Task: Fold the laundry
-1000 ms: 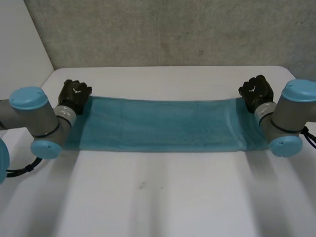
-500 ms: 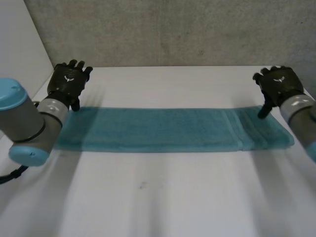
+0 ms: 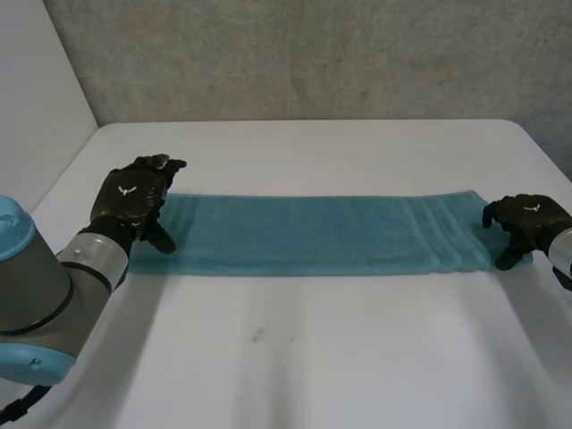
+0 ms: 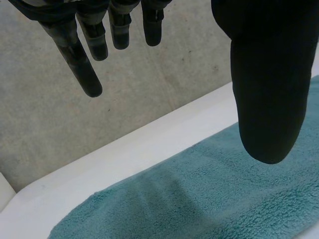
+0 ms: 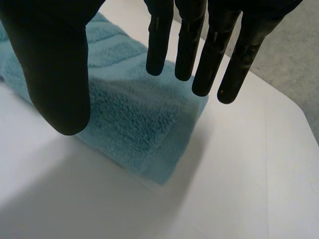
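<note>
Already, long teal terry towel [image 3: 313, 234] looks folded lengthwise across white tabletop [image 3: 313, 357]. Your left hand [image 3: 134, 198] at 9 o'clock end, right hand [image 3: 529, 223] at 3 o'clock end, fingers [image 5: 188, 40] straight, gripping nothing. End-to-end folds likely left.

Left hand [image 3: 134, 198], right hand [image 3: 529, 225]: matte black, slim fingers [image 5: 188, 40], fat round-tipped thumb [image 4: 269, 84], small white mark [image 3: 126, 189] on back. Left arm [image 3: 40, 290]: grey tube, light-blue cap [image 3: 11, 231], pale grey wrist cuff [image 3: 94, 255].
</note>
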{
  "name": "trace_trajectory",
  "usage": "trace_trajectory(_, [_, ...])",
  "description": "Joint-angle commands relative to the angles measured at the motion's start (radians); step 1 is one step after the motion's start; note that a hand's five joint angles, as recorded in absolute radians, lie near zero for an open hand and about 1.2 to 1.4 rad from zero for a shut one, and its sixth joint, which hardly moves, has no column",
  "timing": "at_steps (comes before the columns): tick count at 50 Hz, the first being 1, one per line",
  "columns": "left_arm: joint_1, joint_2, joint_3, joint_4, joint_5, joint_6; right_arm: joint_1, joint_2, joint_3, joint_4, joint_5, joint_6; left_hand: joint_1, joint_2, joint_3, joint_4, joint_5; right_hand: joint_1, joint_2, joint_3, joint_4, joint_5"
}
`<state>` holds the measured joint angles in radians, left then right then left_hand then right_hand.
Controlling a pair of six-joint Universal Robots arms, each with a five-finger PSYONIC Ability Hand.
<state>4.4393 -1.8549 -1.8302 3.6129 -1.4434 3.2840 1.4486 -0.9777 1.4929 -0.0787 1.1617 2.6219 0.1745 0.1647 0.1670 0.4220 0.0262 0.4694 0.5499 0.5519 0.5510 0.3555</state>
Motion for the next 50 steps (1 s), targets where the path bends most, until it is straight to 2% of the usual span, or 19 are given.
trace_trajectory(1, [0.002, -0.007, 0.002, 0.004, -0.011, 0.003, -0.016, 0.034, -0.026, -0.003, 0.006, -0.019, 0.0, 0.01, 0.008, -0.247, -0.026, 0.332, 0.251, 0.249, 0.25, 0.271])
trace_trajectory(3, [0.0, -0.007, -0.001, 0.004, -0.012, 0.003, -0.022, 0.051, -0.043, -0.003, 0.01, -0.019, 0.0, 0.01, 0.008, -0.247, -0.026, 0.656, 0.575, 0.573, 0.574, 0.595])
trace_trajectory(4, [0.0, -0.007, -0.001, 0.004, -0.012, 0.003, -0.022, 0.051, -0.043, -0.003, 0.01, -0.019, 0.0, 0.01, 0.008, -0.247, -0.026, 0.658, 0.577, 0.575, 0.576, 0.597])
trace_trajectory(5, [0.0, -0.007, -0.003, 0.004, -0.012, 0.005, -0.028, 0.065, -0.055, -0.003, 0.018, -0.02, 0.0, 0.01, 0.008, -0.247, -0.026, 0.924, 0.844, 0.842, 0.843, 0.863])
trace_trajectory(9, [0.002, -0.007, -0.004, 0.004, -0.012, 0.003, -0.051, 0.077, -0.074, -0.003, 0.049, -0.023, 0.0, 0.01, 0.008, -0.247, -0.026, 0.927, 0.846, 0.844, 0.845, 0.866])
trace_trajectory(14, [0.002, -0.001, -0.006, 0.003, -0.014, 0.003, -0.137, 0.06, -0.097, -0.029, 0.234, -0.054, 0.0, 0.01, 0.008, -0.247, -0.026, 0.927, 0.846, 0.844, 0.845, 0.866])
trace_trajectory(19, [0.003, 0.003, -0.012, 0.003, -0.014, 0.003, -0.203, 0.062, -0.14, -0.026, 0.306, -0.16, 0.0, 0.01, 0.008, -0.247, -0.026, 0.927, 0.846, 0.844, 0.845, 0.866])
trace_trajectory(26, [0.003, 0.006, -0.012, 0.003, -0.017, 0.003, -0.192, 0.025, -0.177, -0.03, 0.312, -0.207, 0.0, 0.01, 0.008, -0.247, -0.026, 0.927, 0.846, 0.844, 0.845, 0.866])
trace_trajectory(31, [0.003, 0.009, -0.012, 0.003, -0.034, 0.003, -0.042, -0.033, -0.226, -0.036, 0.294, -0.14, 0.0, 0.01, 0.008, -0.247, -0.026, 0.927, 0.846, 0.844, 0.845, 0.866])
trace_trajectory(33, [0.006, 0.009, -0.011, 0.003, -0.038, 0.003, 0.092, -0.041, -0.276, -0.035, 0.279, -0.105, 0.0, 0.01, 0.008, -0.247, -0.026, 0.927, 0.846, 0.844, 0.845, 0.866])
trace_trajectory(34, [0.006, 0.009, -0.011, 0.003, -0.038, 0.003, 0.093, -0.041, -0.276, -0.035, 0.279, -0.105, 0.0, 0.01, 0.008, -0.247, -0.026, 0.927, 0.846, 0.844, 0.845, 0.866])
trace_trajectory(36, [0.011, 0.014, -0.011, 0.003, -0.038, 0.003, 0.262, -0.039, -0.328, -0.039, 0.259, -0.097, 0.0, 0.01, 0.008, -0.247, -0.026, 0.927, 0.846, 0.844, 0.845, 0.866])
trace_trajectory(37, [0.011, 0.014, -0.011, 0.003, -0.038, 0.003, 0.263, -0.039, -0.329, -0.039, 0.259, -0.097, 0.0, 0.01, 0.008, -0.247, -0.026, 0.927, 0.846, 0.844, 0.845, 0.866])
trace_trajectory(39, [0.012, 0.02, -0.011, 0.003, -0.04, 0.003, 0.418, -0.038, -0.385, -0.055, 0.23, -0.095, 0.0, 0.01, 0.008, -0.247, -0.026, 0.927, 0.846, 0.844, 0.845, 0.866])
trace_trajectory(42, [0.015, 0.028, -0.011, 0.003, -0.046, 0.002, 0.492, -0.03, -0.408, -0.07, 0.211, -0.092, 0.0, 0.01, 0.008, -0.247, -0.026, 0.927, 0.846, 0.844, 0.845, 0.866])
trace_trajectory(44, [0.017, 0.031, -0.012, 0.003, -0.055, 0.002, 0.632, 0.005, -0.434, -0.116, 0.175, -0.085, 0.0, 0.01, 0.008, -0.247, -0.026, 0.927, 0.846, 0.844, 0.845, 0.866])
trace_trajectory(45, [0.017, 0.031, -0.012, 0.003, -0.055, 0.002, 0.633, 0.005, -0.434, -0.116, 0.174, -0.085, 0.0, 0.01, 0.008, -0.247, -0.026, 0.927, 0.846, 0.844, 0.845, 0.866])
trace_trajectory(47, [0.018, 0.031, -0.012, 0.003, -0.065, 0.002, 0.761, 0.08, -0.448, -0.173, 0.124, -0.083, 0.0, 0.01, 0.008, -0.247, -0.026, 0.927, 0.846, 0.844, 0.845, 0.866])
trace_trajectory(50, [0.018, 0.031, -0.012, 0.003, -0.071, 0.002, 0.85, 0.157, -0.457, -0.21, 0.098, -0.082, 0.0, 0.01, 0.008, -0.247, -0.026, 0.927, 0.846, 0.844, 0.845, 0.866])
